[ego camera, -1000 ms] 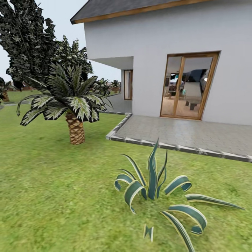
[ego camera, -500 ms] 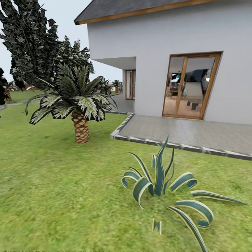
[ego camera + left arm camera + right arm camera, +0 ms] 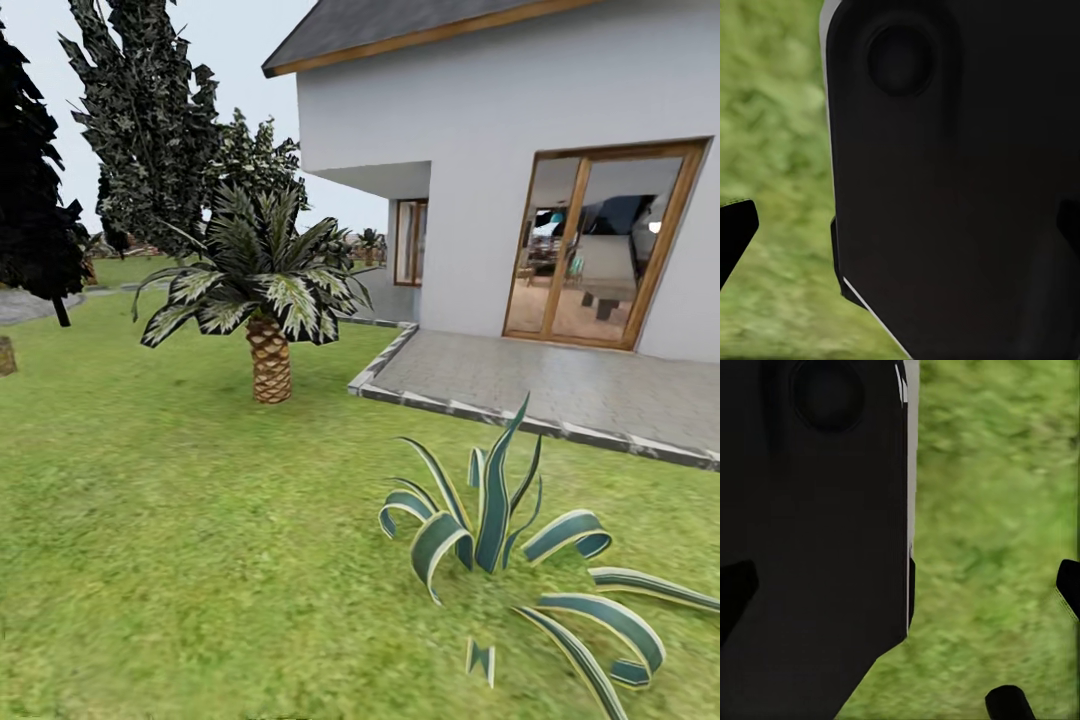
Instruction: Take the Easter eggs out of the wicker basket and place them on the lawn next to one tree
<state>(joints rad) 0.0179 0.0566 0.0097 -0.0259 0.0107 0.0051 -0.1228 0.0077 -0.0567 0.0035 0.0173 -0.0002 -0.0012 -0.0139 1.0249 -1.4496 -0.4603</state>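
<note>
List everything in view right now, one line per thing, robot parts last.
lawn: one, bright green, patchy, across the foreground.
palm: one, brown scaly trunk, green-white fronds, left of the patio.
spiky plant: one, teal leaves edged cream, near right on the grass.
tall trees: two, dark mottled foliage, behind the palm.
black tree: one, near-black, far left.
house: one, white, grey roof, right.
glass door: one, wood-framed, in the house wall.
patio: one, grey paving, before the door.
robot body: dark panel, beside blurred grass.

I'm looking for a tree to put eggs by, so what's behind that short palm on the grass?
Behind the palm rise two taller trees with dark, pale-flecked leaves. Their trunks and the ground at their feet are covered by the palm's fronds. The house stands to the right.
</note>
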